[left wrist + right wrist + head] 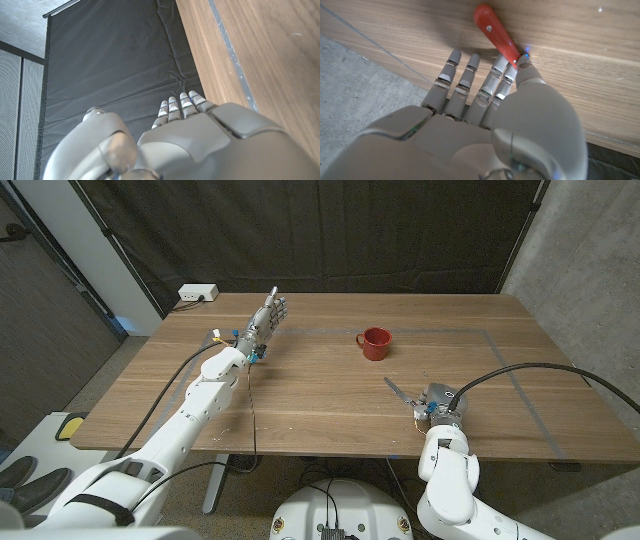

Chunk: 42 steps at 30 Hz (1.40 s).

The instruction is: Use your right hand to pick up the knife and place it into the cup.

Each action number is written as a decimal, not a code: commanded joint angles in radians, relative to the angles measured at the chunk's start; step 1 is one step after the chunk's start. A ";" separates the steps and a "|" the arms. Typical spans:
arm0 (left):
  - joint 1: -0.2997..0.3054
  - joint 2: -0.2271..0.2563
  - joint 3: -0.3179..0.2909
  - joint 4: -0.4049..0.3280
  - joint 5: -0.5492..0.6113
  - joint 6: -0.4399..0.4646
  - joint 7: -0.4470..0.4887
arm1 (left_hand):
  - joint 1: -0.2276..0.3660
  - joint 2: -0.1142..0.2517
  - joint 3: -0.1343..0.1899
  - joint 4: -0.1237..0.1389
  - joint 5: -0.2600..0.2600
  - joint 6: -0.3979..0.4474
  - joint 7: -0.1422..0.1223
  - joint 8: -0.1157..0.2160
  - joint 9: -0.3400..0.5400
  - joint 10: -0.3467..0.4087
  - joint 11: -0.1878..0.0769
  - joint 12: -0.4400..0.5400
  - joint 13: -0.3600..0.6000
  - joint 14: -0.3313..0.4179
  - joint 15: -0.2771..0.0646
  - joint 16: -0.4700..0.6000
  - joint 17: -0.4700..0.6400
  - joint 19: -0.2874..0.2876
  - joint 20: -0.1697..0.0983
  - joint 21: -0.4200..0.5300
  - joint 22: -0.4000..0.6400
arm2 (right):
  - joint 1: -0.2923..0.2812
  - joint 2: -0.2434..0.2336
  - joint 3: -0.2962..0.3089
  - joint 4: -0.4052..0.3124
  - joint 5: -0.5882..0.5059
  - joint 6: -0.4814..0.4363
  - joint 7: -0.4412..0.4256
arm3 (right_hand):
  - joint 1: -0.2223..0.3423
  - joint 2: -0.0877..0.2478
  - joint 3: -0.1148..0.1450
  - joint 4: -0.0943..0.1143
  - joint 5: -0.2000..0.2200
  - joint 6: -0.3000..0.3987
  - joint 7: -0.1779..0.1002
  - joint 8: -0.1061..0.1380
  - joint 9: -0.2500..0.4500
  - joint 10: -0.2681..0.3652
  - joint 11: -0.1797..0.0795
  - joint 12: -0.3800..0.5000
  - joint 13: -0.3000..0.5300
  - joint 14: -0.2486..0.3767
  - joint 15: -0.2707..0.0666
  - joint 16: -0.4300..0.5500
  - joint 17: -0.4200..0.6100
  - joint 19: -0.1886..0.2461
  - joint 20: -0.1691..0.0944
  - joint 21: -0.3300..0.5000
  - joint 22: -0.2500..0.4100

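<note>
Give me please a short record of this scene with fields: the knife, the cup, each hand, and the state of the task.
knife: red-handled metal knife, held in the right hand, its blade pointing toward the table's middle in the head view
cup: small red mug with a handle, upright on the wooden table, apart from both hands
right hand: near the table's front edge, fingers and thumb closed on the knife's handle
left hand: fingers extended, holds nothing, near the far edge
task state: knife grasped, not yet in the cup
</note>
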 commanded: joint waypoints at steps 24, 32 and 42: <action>0.002 -0.002 -0.003 0.006 -0.006 -0.005 -0.006 | 0.001 0.006 -0.008 0.000 -0.004 -0.002 -0.006 -0.006 0.003 0.000 -0.005 -0.001 0.002 -0.002 0.002 -0.003 0.002 -0.005 0.001 -0.005 0.004 | -0.041 -0.018 0.050 -0.092 0.036 -0.018 -0.132 | 0.056 0.039 0.011 0.004 0.001 0.027 -0.004 0.009 0.018 0.022 -0.012 0.015 0.044 0.058 -0.110 0.003 0.001 0.015 -0.007 0.002 0.004; -0.009 -0.006 -0.003 0.023 -0.006 -0.012 -0.013 | 0.001 0.006 -0.009 0.000 -0.004 -0.002 -0.006 -0.006 0.003 0.000 -0.005 -0.001 0.002 -0.002 0.003 -0.002 0.002 -0.005 0.001 -0.006 0.004 | -0.042 -0.016 0.059 -0.100 0.012 -0.018 -0.119 | 0.055 0.039 0.011 0.007 0.000 0.026 -0.005 0.010 0.020 0.020 -0.012 0.017 0.049 0.063 -0.109 -0.001 0.000 0.016 -0.005 0.002 0.004; -0.020 -0.009 0.000 0.034 -0.003 -0.015 -0.019 | 0.001 0.007 -0.011 0.000 -0.005 -0.002 -0.007 -0.006 0.003 0.000 -0.008 -0.001 0.003 -0.002 0.002 -0.002 0.002 -0.005 0.001 -0.007 0.005 | -0.046 -0.004 0.074 -0.104 -0.046 -0.018 -0.098 | 0.055 0.038 0.011 0.008 0.000 0.026 -0.003 0.011 0.022 0.022 -0.010 0.020 0.056 0.070 -0.108 -0.005 0.000 0.017 -0.002 0.001 0.004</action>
